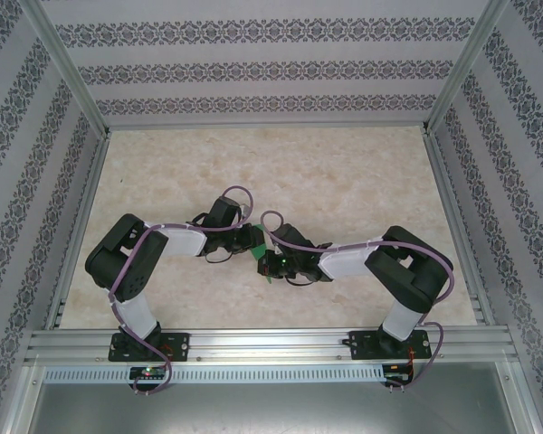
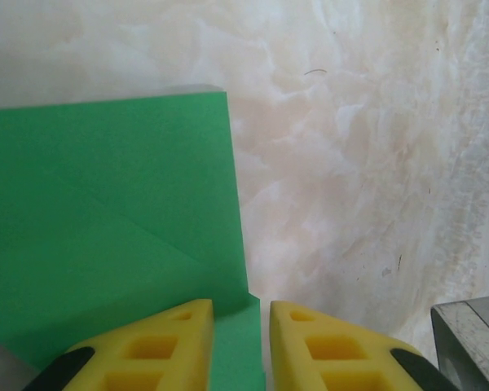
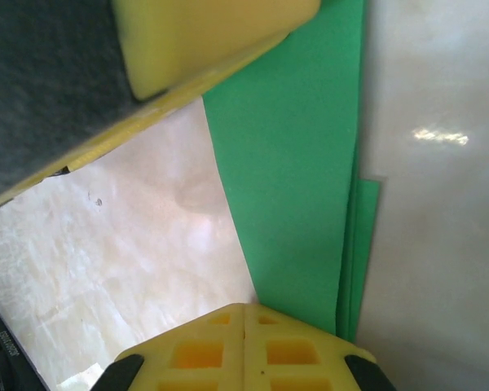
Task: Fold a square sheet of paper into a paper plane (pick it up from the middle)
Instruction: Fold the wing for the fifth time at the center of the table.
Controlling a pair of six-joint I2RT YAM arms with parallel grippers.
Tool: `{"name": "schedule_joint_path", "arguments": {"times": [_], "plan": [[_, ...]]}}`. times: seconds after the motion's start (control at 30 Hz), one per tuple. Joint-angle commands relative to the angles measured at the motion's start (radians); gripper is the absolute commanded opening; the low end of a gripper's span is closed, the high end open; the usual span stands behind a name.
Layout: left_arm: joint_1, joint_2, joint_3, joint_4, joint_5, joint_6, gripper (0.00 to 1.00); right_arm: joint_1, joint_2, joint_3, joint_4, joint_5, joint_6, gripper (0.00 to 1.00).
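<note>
Sheet: folded green paper sheet [image 2: 106, 212], flat on the table [image 2: 350, 204], left half of left wrist view; light, limp, easily creased.
Left gripper [image 2: 240, 318]: slightly parted over its lower corner, clamping nothing.
Right gripper [image 3: 244, 314]: closed tight at its edge; grip unclear.
Hold: pinch the layered edge.

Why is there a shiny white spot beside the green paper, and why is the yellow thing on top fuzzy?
Right wrist view: light glares off the table; the yellow finger sits too near the lens, so it blurs. Left wrist view: the green paper is sharp, with a faint shadow along its top edge.
</note>
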Motion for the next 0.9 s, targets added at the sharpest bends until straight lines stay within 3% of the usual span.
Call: {"name": "schedule_joint_path", "arguments": {"times": [0.0,0.23,0.4,0.57,0.87], "plan": [[0.003,-0.026,-0.007,-0.027,-0.026,0.065,0.28,-0.007,0.029,-0.061,-0.073,0.024,-0.002,0.0],[0.021,-0.158,0.006,-0.013,0.027,0.08,0.36,-0.015,0.027,-0.063,-0.094,0.007,-0.032,0.0],[0.022,-0.21,-0.022,-0.04,0.021,0.067,0.36,-0.022,0.032,-0.048,-0.092,-0.002,-0.037,0.0],[0.019,-0.169,-0.121,0.151,0.046,-0.076,0.29,-0.022,0.029,-0.039,-0.091,-0.004,-0.028,0.0],[0.017,-0.043,-0.119,0.243,0.01,-0.108,0.24,-0.016,0.051,-0.016,-0.11,-0.017,-0.031,0.0]]}}
